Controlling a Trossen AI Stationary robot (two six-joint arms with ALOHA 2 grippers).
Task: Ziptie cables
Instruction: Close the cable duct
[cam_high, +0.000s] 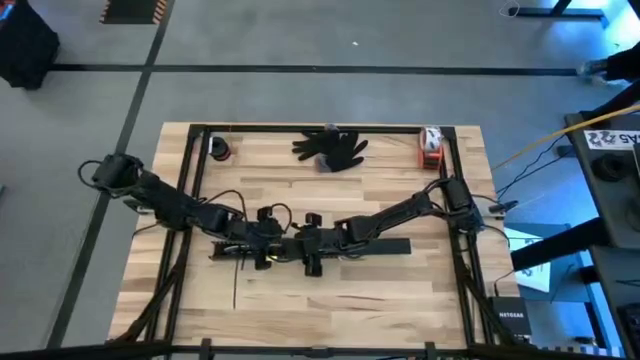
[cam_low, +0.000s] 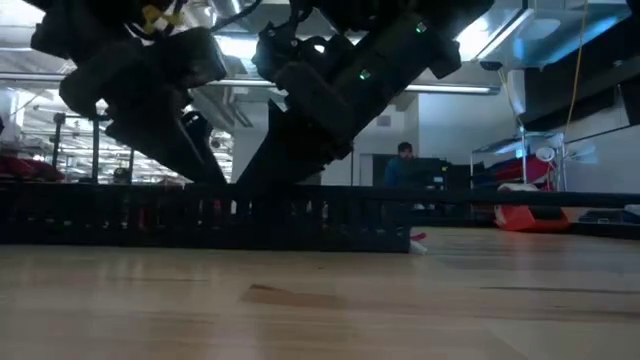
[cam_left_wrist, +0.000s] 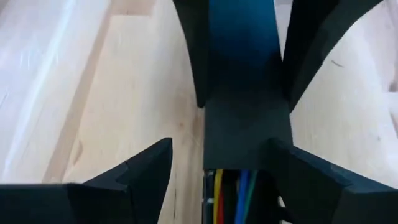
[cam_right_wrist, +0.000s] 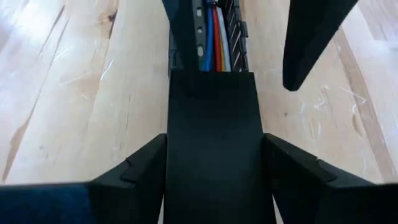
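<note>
A long black slotted bar (cam_high: 330, 247) lies across the middle of the table. The cables (cam_right_wrist: 214, 46), thin coloured wires, run inside its channel and show again as cables (cam_left_wrist: 231, 190) in the left wrist view. A smooth black cover piece (cam_right_wrist: 214, 143) sits on top of the bar between the two grippers. My right gripper (cam_high: 315, 247) straddles this cover. My left gripper (cam_high: 265, 238) stands open over the bar (cam_left_wrist: 245, 134), one finger (cam_left_wrist: 149, 177) clear of it and the other close beside it. My right gripper pinches the black cover piece by its two long sides (cam_right_wrist: 169, 149) between its two fingers (cam_right_wrist: 142, 169). The fingers stand on either side of the cover. The cover rests flat on the slotted bar, over the cables.
A black glove (cam_high: 331, 147) lies at the far middle, a red and white object (cam_high: 431, 146) at the far right, and a small round thing (cam_high: 220, 149) at the far left. Black rails (cam_high: 190, 200) frame the wooden table. A person (cam_low: 405, 165) sits far behind.
</note>
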